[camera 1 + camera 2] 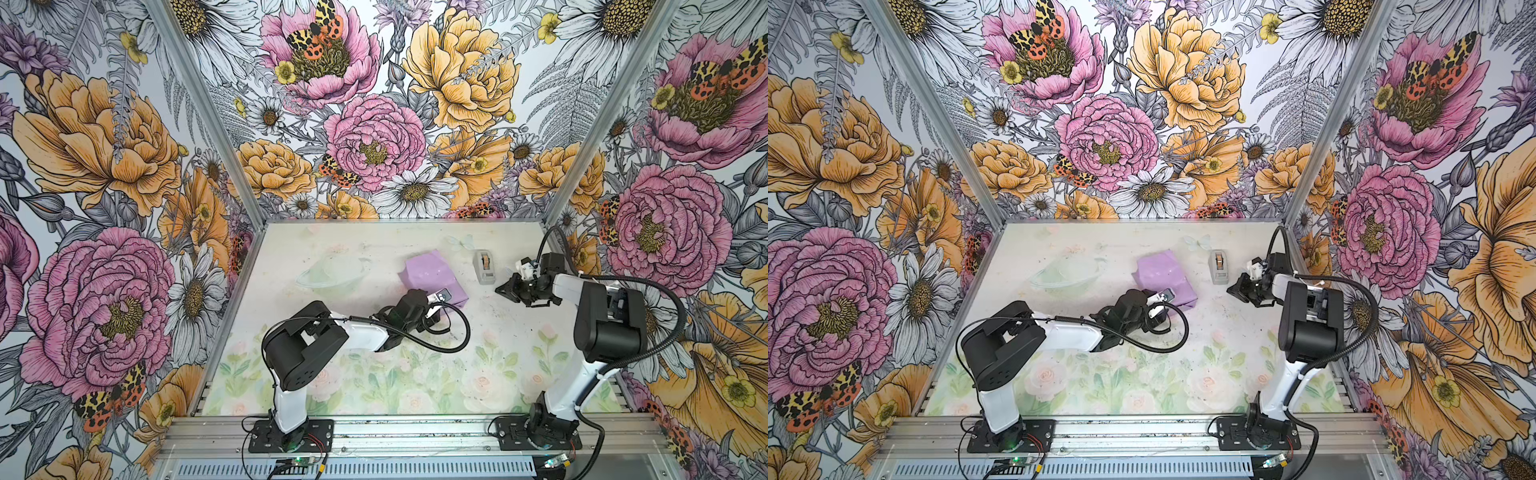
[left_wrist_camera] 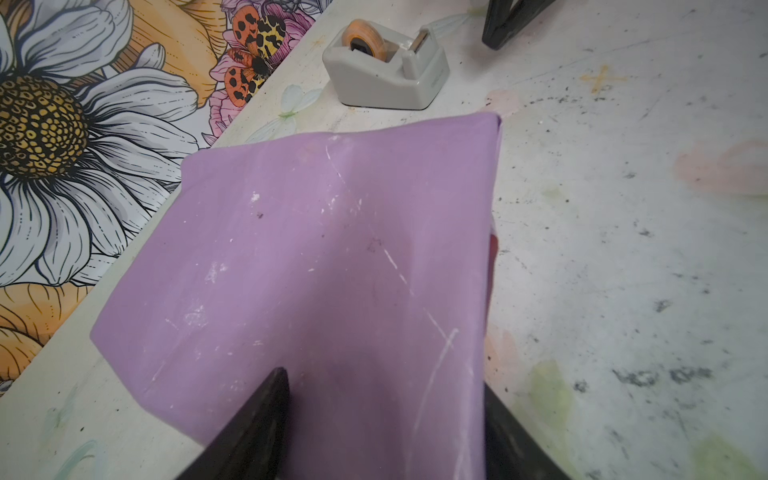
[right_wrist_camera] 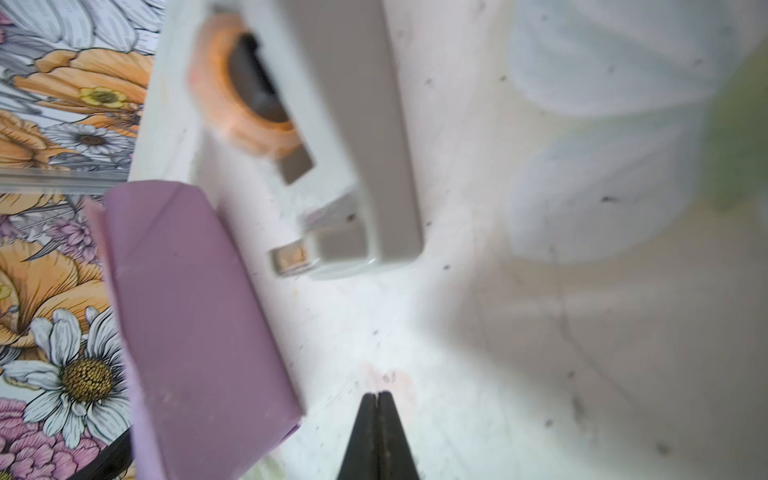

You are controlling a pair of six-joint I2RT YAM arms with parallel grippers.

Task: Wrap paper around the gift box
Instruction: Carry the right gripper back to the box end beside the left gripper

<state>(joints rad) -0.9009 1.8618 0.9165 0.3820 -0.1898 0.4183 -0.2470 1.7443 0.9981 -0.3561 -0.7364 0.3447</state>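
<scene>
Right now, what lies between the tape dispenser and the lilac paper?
Nothing: only a narrow strip of bare table separates the tape dispenser from the paper, clearest in the left wrist view.

The left arm reaches low and forward, the left gripper [image 2: 384, 378] spread wide with a finger against either side of the paper [image 2: 332, 249]. The right arm stands folded, elbow high, the right gripper [image 3: 377, 397] pinched shut.
</scene>
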